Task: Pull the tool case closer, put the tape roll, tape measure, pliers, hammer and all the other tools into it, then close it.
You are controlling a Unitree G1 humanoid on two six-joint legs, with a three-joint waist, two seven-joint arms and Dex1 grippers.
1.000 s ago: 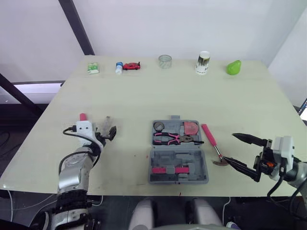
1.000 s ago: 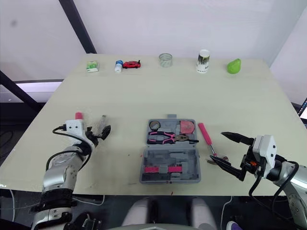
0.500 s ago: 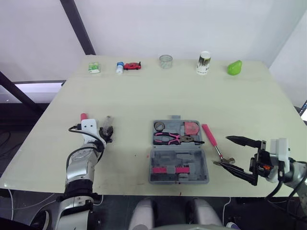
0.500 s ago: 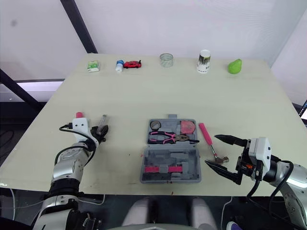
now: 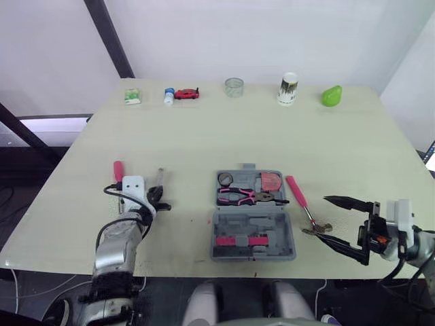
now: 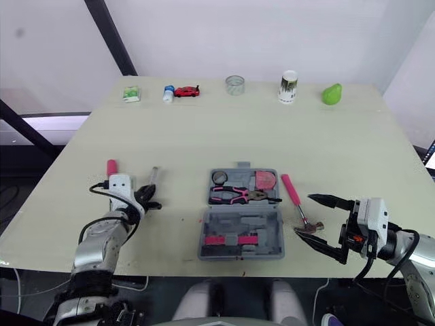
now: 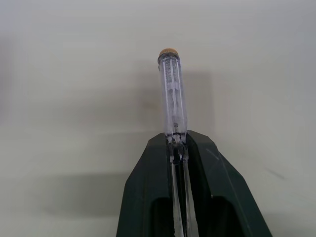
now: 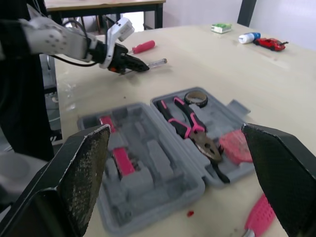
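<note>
The grey tool case (image 5: 253, 231) lies open at the table's front middle. In its far half are a tape roll (image 5: 225, 179), pink-handled pliers (image 5: 238, 195) and a pink tape measure (image 5: 271, 181). A pink-handled hammer (image 5: 298, 194) lies just right of the case. My right gripper (image 5: 323, 219) is open, held above the table near the hammer head (image 5: 313, 230). On the left, my left gripper (image 5: 160, 202) is shut on the near end of a clear-handled screwdriver (image 7: 172, 94), which lies on the table. A red-handled screwdriver (image 5: 118, 170) lies to its left.
Along the table's far edge stand a green pack (image 5: 132, 97), a small bottle (image 5: 168, 96), a red toy car (image 5: 186, 94), a glass cup (image 5: 234, 87), a paper cup (image 5: 287, 88) and a green pear (image 5: 331, 96). The front table edge runs close under both grippers.
My left gripper has closed onto the clear screwdriver and drawn slightly toward the front edge. My right gripper, still open, has shifted closer to the hammer head.
</note>
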